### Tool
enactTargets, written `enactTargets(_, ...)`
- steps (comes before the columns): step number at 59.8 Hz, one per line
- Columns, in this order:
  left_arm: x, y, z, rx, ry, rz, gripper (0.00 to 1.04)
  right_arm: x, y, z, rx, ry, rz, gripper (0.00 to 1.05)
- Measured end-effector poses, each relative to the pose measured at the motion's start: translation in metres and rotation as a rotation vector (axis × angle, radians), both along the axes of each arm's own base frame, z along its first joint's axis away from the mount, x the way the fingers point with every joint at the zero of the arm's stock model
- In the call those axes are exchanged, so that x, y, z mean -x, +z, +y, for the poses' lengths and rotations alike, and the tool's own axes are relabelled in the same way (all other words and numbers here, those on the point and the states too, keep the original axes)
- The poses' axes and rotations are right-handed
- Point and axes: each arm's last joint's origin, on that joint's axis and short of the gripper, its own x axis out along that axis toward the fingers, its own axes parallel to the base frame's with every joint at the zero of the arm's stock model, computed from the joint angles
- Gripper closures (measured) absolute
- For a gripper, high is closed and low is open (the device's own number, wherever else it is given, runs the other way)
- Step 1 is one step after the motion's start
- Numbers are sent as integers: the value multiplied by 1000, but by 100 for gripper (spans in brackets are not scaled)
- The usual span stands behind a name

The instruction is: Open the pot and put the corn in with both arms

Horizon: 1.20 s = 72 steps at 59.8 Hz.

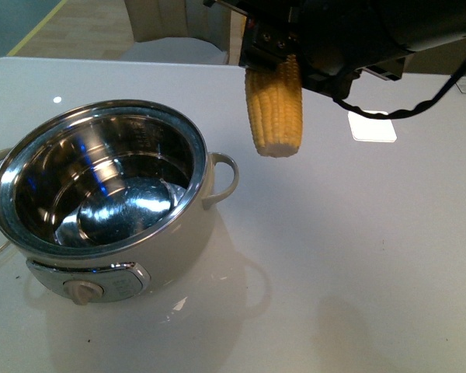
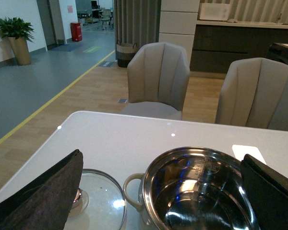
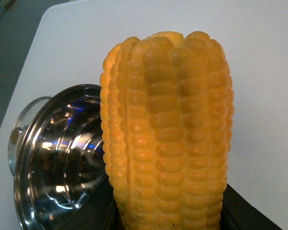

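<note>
One round cream-white pot (image 1: 101, 202) stands open on a white table (image 1: 357, 256), towards the robot's left, with its shiny steel bowl bare inside. It has two loop handles, one on each side, and one beige knob (image 1: 84, 291) on the front. One glass lid (image 2: 98, 201) lies flat on the table just beside the pot, on its left side.

One yellow corn (image 1: 276, 109) cob hangs upright in the air, blunt cut end down. It is above the table, just beyond and to the right of the pot's rim, and is not inside the pot. The right gripper (image 1: 273, 58), black with trailing cables, pinches the cob's upper end. In the right wrist view the cob fills the middle, with the pot's bowl beside it.

The left gripper (image 2: 162, 155) hovers short of the pot, on its near side, its two dark fingers (image 2: 43, 196) spread wide apart with nothing between them.

One small white card (image 1: 373, 126) lies on the table to the right. Two beige chairs (image 2: 158, 76) stand behind the table, and one potted plant (image 2: 17, 36) is by the far wall
</note>
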Motion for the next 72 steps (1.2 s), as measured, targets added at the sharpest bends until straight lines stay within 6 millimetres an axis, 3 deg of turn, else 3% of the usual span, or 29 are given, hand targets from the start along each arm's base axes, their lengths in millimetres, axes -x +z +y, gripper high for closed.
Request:
enactTargets(33,0,0,0,0,0,0,7,-27,-18,50,-40,25,91,71)
enactTargets(48,0,0,0,0,0,0,7,-27,-35,76,-7,71,142,70)
enactTargets(72,0,0,0,0,0,0,7,-34,-46,110,1,132,190,69)
